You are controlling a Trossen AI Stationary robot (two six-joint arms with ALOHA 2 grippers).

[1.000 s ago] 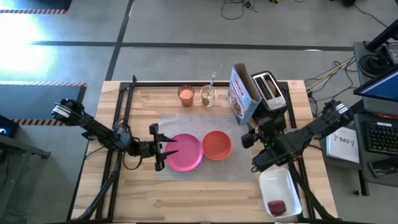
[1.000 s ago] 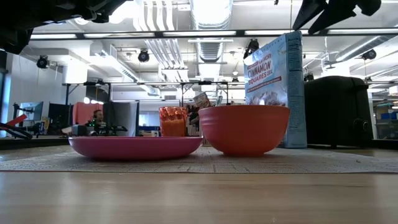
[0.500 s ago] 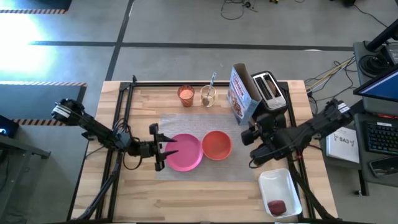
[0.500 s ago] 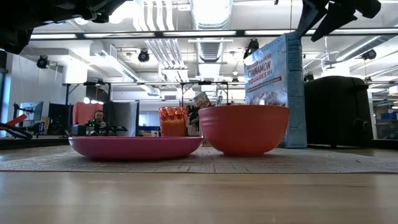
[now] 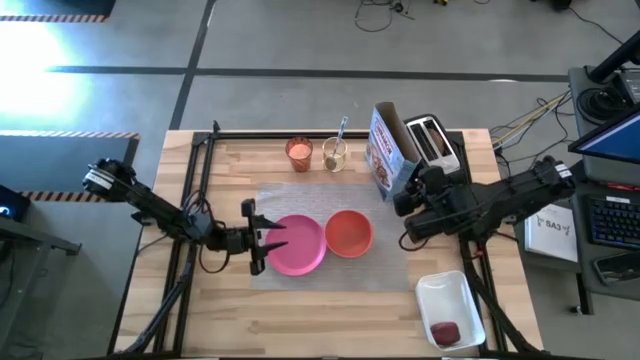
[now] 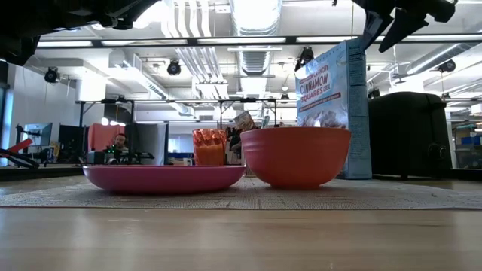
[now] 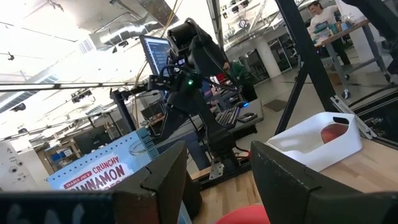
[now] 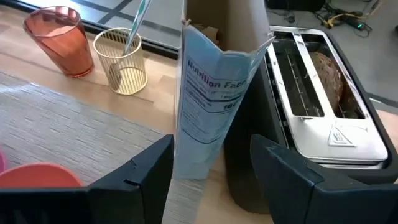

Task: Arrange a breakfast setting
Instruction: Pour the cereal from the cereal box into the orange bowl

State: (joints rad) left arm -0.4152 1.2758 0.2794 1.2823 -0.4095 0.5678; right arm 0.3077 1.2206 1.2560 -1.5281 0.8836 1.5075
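I am hovering my right gripper [image 5: 408,205], jaws open and empty, right of centre in the high view, just beside the cereal box [image 5: 388,150] and before the toaster [image 5: 436,143], where the toast slice [image 8: 328,72] is sitting in the far slot. Reaching for it, I am risking to knock the box over onto the orange-red bowl [image 5: 349,232]. My left gripper [image 5: 262,237], jaws also open, is waiting at the pink plate [image 5: 296,244].

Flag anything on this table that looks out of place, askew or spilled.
Nothing is spilled or tipped. The pink plate and orange-red bowl sit neatly on the mat. The apple lies in a white tray off the mat; the toast is in the toaster.
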